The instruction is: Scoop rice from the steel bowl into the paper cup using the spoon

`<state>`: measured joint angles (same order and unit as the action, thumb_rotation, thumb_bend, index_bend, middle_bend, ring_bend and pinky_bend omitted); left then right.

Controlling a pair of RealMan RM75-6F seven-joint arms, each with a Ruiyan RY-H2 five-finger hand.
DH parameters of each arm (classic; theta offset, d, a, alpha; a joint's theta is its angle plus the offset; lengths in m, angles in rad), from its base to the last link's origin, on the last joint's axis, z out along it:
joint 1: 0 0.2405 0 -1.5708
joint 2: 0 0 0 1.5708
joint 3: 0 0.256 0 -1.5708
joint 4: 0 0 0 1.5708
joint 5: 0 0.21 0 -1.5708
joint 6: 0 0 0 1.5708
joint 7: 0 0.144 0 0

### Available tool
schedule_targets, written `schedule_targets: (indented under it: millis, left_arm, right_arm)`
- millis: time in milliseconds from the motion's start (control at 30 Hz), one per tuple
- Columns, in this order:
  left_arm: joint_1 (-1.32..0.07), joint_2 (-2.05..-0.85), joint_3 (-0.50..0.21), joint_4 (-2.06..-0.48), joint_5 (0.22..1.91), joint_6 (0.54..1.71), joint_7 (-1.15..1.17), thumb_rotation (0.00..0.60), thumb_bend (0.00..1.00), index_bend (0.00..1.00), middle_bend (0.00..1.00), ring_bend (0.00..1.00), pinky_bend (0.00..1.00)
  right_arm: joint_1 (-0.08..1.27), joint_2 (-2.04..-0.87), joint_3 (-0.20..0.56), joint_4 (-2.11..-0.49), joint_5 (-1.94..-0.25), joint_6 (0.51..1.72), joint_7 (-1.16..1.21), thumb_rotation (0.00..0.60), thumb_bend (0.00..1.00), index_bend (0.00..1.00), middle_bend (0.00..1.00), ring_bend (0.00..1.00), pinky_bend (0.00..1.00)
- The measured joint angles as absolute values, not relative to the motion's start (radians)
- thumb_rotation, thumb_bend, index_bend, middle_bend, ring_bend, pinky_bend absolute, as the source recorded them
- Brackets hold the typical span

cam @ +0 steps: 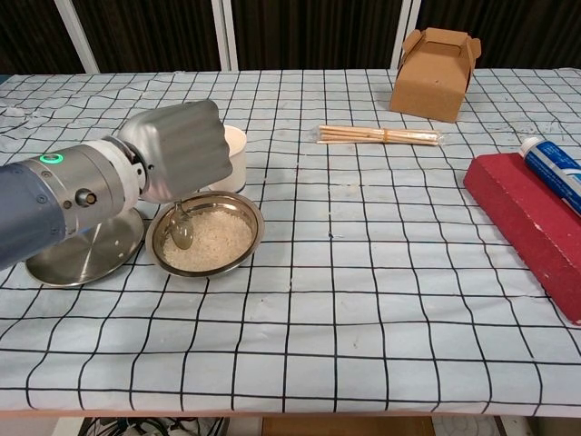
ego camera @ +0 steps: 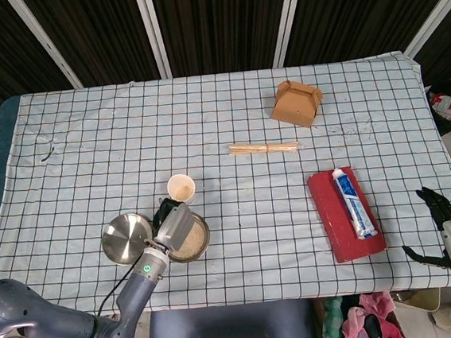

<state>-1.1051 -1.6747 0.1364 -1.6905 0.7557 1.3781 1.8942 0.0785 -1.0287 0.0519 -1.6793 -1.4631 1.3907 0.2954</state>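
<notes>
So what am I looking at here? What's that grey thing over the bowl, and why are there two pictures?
It is a two-armed robot at a table, photographed by its own cameras: one on its head looking down, one on its chest looking across. The grey block is its left hand, holding a spoon whose tip rests in a steel bowl of rice. Behind it stands a paper cup, and beside the bowl a steel lid. Its right hand waits at the table's edge, holding nothing. Also there: chopsticks, a cardboard box, and toothpaste on a red box.
</notes>
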Motion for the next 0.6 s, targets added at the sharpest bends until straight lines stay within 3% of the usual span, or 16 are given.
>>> schedule_targets:
  millis: [600]
  left_arm:
    - [-1.073, -1.800, 0.106, -1.632, 0.712, 1.453, 1.960, 0.600, 0.48, 0.79, 1.00, 1.00, 1.00]
  right_arm:
    - [0.077, -1.029, 0.053, -1.679, -1.464, 1.393, 0.299, 0.600, 0.16, 0.00, 0.00, 0.00, 0.18]
